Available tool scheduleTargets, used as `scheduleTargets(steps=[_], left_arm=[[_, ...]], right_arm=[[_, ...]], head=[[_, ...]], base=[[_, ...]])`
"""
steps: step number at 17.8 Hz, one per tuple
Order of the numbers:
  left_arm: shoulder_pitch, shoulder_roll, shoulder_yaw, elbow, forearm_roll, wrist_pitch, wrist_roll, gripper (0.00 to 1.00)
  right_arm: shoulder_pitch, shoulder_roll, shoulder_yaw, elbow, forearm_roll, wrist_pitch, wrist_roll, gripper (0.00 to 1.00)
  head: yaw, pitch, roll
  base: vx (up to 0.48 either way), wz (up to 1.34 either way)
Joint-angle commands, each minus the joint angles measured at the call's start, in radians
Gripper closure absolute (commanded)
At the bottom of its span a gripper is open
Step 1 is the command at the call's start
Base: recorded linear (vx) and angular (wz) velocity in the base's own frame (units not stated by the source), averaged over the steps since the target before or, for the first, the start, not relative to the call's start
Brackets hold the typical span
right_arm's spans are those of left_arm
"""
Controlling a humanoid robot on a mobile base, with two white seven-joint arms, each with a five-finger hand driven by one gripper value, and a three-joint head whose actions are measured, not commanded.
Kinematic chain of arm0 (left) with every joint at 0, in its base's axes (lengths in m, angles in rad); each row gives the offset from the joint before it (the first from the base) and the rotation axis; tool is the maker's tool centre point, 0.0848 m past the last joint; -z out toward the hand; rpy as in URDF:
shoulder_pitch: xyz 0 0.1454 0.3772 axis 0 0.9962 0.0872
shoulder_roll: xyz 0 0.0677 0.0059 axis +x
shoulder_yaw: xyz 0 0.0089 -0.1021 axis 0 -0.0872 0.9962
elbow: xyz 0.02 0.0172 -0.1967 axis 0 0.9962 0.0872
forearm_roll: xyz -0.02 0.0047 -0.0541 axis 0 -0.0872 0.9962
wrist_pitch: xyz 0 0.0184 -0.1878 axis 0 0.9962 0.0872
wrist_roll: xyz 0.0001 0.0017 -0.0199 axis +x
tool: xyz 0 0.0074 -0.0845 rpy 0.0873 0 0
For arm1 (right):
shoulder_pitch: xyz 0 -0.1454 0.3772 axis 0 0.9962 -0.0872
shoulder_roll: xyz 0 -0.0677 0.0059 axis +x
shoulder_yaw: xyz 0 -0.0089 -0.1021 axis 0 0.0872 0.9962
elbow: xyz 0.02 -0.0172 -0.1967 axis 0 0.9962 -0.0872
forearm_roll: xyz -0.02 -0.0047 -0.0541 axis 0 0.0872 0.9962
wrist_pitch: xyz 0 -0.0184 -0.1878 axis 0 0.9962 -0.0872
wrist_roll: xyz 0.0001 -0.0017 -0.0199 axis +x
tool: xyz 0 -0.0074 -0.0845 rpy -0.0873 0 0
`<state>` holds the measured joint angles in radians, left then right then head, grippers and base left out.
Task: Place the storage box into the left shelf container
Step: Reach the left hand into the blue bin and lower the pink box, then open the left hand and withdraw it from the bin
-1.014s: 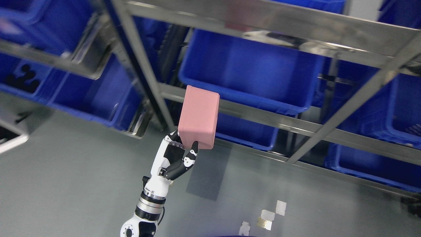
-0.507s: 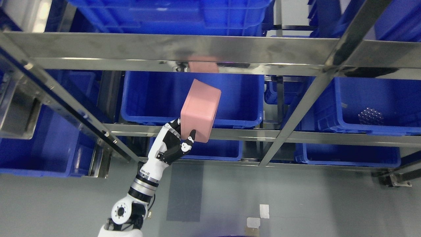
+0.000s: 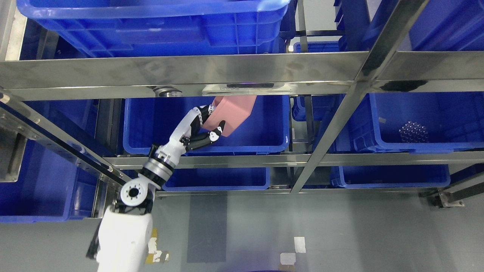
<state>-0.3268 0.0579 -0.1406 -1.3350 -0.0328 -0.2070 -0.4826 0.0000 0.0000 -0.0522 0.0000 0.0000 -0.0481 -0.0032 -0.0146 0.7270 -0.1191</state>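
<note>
— What stands to the right?
— A blue plastic bin (image 3: 423, 124) holding a cluster of small dark balls (image 3: 410, 132).
— And below?
— Grey floor (image 3: 340, 234) with pale tape squares (image 3: 300, 244).

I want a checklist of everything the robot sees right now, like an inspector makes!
Surface: grey floor with pale patches stuck on it.
Job's things: pink storage box tilted, inside the opening over the left blue container, its top hidden behind the steel shelf rail.
Clutter: small dark beads in the right blue container.
Grippers: left hand grips the storage box from below; right hand not in view.
Cables: nothing seen.
Surroundings: more blue bins above and below on the steel rack.
</note>
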Motion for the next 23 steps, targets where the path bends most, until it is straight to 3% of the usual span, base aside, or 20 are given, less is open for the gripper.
scheduleTargets(steps=[1, 3, 6, 7, 11, 12, 13, 15, 18, 20, 23], left_arm=[[-0.210, 0.019, 0.026, 0.348, -0.391, -0.058, -0.007, 0.93], [-0.235, 0.010, 0.030, 0.437, -0.485, -0.110, -0.005, 0.91], [-0.236, -0.022, 0.041, 0.441, -0.504, -0.117, 0.006, 0.87], [-0.236, -0.040, 0.062, 0.439, -0.503, -0.118, 0.009, 0.78], [-0.250, -0.040, 0.081, 0.435, -0.486, -0.143, 0.068, 0.13], [-0.250, -0.040, 0.088, 0.427, -0.478, -0.170, 0.105, 0.08], [-0.248, -0.040, 0.098, 0.404, -0.440, -0.196, 0.174, 0.04], [-0.227, -0.040, 0.090, 0.344, -0.200, -0.187, 0.339, 0.03], [-0.100, -0.040, 0.075, 0.089, 0.089, -0.088, 0.398, 0.02], [0.016, -0.040, 0.070, -0.111, 0.175, -0.026, 0.400, 0.02], [0.185, -0.040, 0.067, -0.344, 0.180, 0.046, 0.410, 0.01]], right_arm=[[-0.005, -0.017, 0.000, -0.017, -0.021, -0.001, 0.002, 0.00], [-0.005, -0.017, 0.000, -0.017, -0.021, -0.002, 0.000, 0.00], [-0.005, -0.017, 0.000, -0.017, -0.021, -0.001, 0.002, 0.00], [-0.005, -0.017, 0.000, -0.017, -0.021, -0.002, 0.002, 0.00], [-0.005, -0.017, 0.000, -0.017, -0.021, -0.001, 0.000, 0.00], [-0.005, -0.017, 0.000, -0.017, -0.021, -0.001, 0.002, 0.00], [-0.005, -0.017, 0.000, -0.017, -0.021, -0.001, 0.000, 0.00], [-0.005, -0.017, 0.000, -0.017, -0.021, -0.001, 0.002, 0.00], [-0.005, -0.017, 0.000, -0.017, -0.021, -0.001, 0.002, 0.00], [-0.005, -0.017, 0.000, -0.017, -0.021, -0.002, 0.000, 0.00], [-0.005, -0.017, 0.000, -0.017, -0.021, -0.002, 0.000, 0.00]], head=[[0.0000, 0.000, 0.000], [0.0000, 0.000, 0.000], [0.0000, 0.000, 0.000], [0.0000, 0.000, 0.000], [0.0000, 0.000, 0.000], [0.0000, 0.000, 0.000], [0.0000, 0.000, 0.000], [0.0000, 0.000, 0.000], [0.0000, 0.000, 0.000], [0.0000, 0.000, 0.000], [0.0000, 0.000, 0.000]], base=[[0.015, -0.03], [0.000, 0.00], [0.000, 0.00], [0.000, 0.00], [0.000, 0.00], [0.000, 0.00], [0.000, 0.00], [0.000, 0.00], [0.000, 0.00], [0.000, 0.00], [0.000, 0.00]])
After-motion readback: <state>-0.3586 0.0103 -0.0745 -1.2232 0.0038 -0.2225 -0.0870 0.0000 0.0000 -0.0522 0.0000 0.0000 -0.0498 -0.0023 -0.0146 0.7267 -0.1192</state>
